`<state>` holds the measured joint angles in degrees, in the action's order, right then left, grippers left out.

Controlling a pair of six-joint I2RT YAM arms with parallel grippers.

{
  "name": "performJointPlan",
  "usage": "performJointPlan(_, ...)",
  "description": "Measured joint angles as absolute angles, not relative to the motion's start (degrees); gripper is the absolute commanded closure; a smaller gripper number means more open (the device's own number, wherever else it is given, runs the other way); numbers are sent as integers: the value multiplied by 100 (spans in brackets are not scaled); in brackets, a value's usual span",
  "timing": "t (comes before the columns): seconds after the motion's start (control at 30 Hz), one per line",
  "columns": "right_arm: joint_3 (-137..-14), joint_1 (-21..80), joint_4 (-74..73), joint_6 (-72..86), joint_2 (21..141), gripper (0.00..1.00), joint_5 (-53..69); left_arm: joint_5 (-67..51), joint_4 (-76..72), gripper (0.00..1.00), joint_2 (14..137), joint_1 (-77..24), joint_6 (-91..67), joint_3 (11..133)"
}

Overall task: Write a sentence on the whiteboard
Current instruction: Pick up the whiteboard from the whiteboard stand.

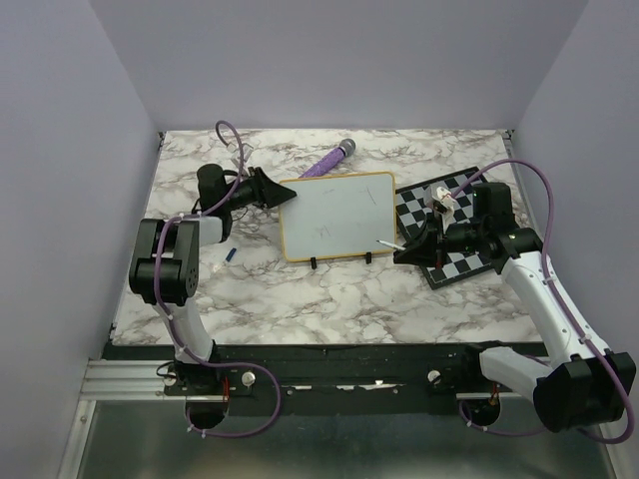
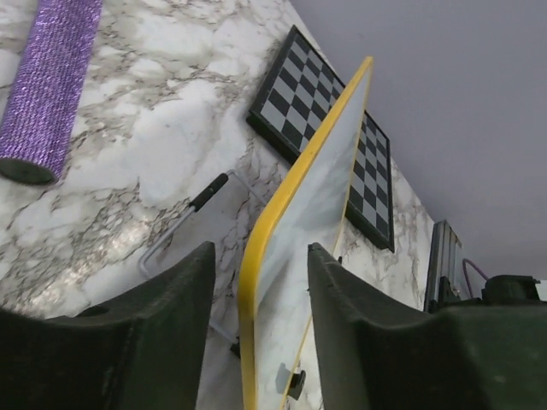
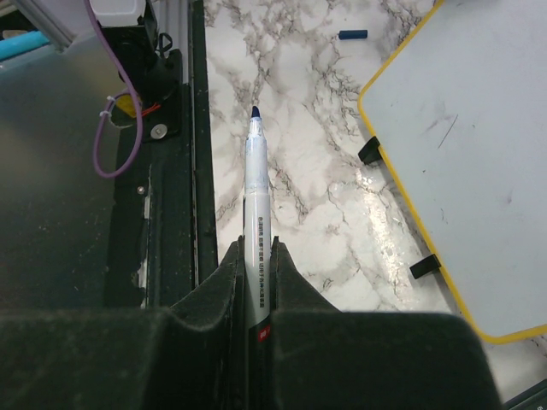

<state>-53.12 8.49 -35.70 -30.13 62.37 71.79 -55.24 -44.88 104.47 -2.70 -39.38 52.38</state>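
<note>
On marble [image 1: 300, 289], the yellow-framed whiteboard [image 1: 337, 215] shows faint strokes.

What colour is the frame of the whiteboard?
Yellow. The whiteboard frame shows best in the left wrist view.

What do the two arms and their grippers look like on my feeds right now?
Both the left arm and right arm have bulky black joint housings joined by white links. A thin purple cable loops off each wrist and again near each base. The left gripper and right gripper have matte black, wedge-shaped fingers tapering to the tips. No markings are legible.
</note>
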Motion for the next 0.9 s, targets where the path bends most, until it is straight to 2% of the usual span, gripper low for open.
performJointPlan(0.03,-5312,849,-3570,-3013,6237,99,7179,-5592,-4611,66,10532,-322,-4069,5304)
performJointPlan(0.13,-5312,849,-3570,-3013,6237,99,7179,-5754,-5068,92,10742,-438,-4412,5450)
performJointPlan(0.2,-5312,849,-3570,-3017,6243,99,7179,-5918,-5478,99,10860,-467,-4810,5485)
performJointPlan(0.37,-5312,849,-3573,-3048,6278,99,7177,-6117,-6305,100,10954,-499,-5450,5487)
performJointPlan(0.9,-5312,849,-3575,-3059,6289,99,7175,-5907,-7089,100,10855,-172,-6514,5708)
